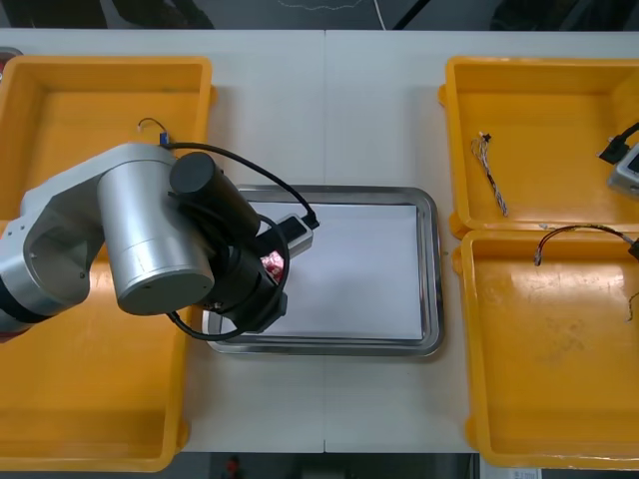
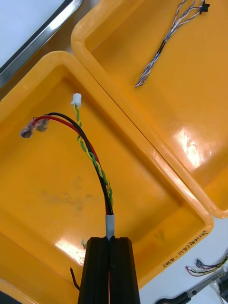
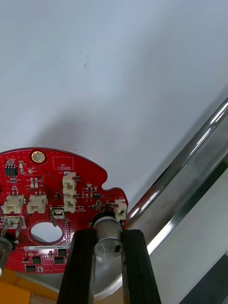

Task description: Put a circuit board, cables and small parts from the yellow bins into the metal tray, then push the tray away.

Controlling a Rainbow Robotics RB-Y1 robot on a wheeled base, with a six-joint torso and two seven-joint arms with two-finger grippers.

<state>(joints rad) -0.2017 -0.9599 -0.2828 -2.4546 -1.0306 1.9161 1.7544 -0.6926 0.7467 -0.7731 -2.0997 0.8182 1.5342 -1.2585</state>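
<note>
Circuit board (image 3: 47, 199), red, pinched near its edge in left pincer (image 3: 108, 237) over metal tray (image 3: 190, 156) beside its rim; right pincer (image 2: 110, 244) clamps red-black cable (image 2: 94, 156) above yellow bin (image 2: 47, 199). Board may swivel, snagging rim.

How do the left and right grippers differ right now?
The left gripper holds the red circuit board, the right gripper a red and yellow cable. The left gripper is over the metal tray, the right gripper over a yellow bin. Both are shut on their loads.

L arm (image 1: 140, 239) over metal tray (image 1: 429, 269) — red circuit board (image 1: 272, 263) beneath.
</note>
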